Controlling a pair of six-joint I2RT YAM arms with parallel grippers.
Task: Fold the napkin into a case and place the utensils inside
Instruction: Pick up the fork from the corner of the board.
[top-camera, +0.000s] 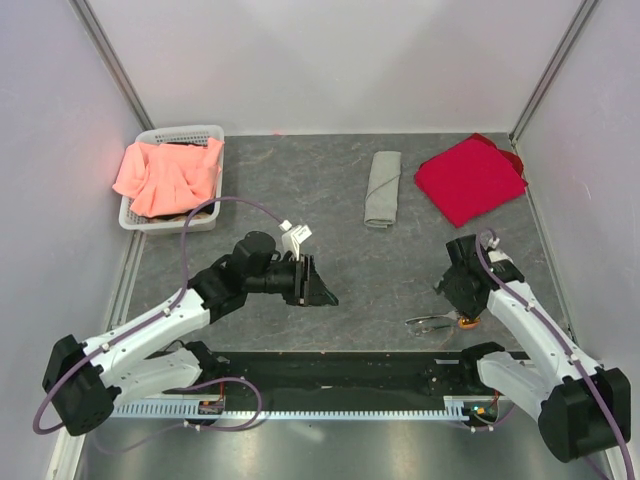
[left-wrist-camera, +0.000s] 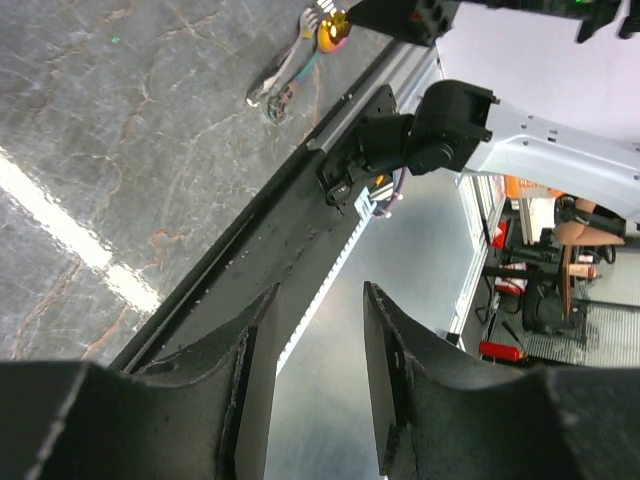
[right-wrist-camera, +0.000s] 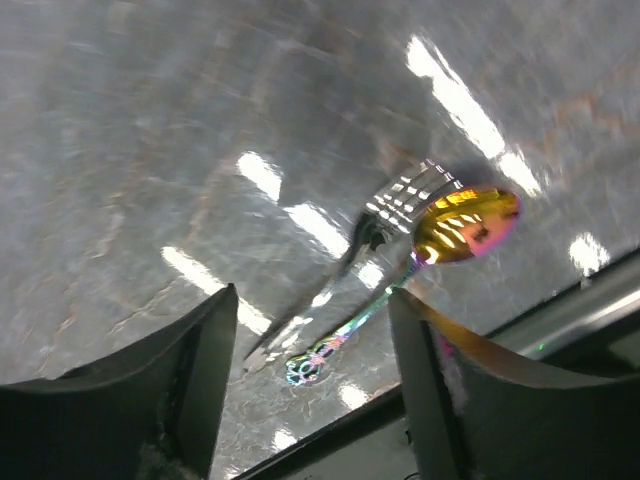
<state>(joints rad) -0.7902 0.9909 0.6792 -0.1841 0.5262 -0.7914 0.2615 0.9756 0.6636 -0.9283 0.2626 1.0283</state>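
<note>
Utensils (top-camera: 437, 322) lie on the tabletop (top-camera: 350, 260) at its near edge, beneath your right claw (right-wrist-camera: 312, 330), which hovers with fingers apart. Pickup seems the step in hand: lower, close, then carry them to the folded case (top-camera: 382, 188) well beyond. Left claw (left-wrist-camera: 320, 300) gapes empty.

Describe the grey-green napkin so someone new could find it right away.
Look along the far side of the table, between the white basket and the red cloth. The napkin lies there as a narrow folded strip, the only dull grey-green cloth.
</note>
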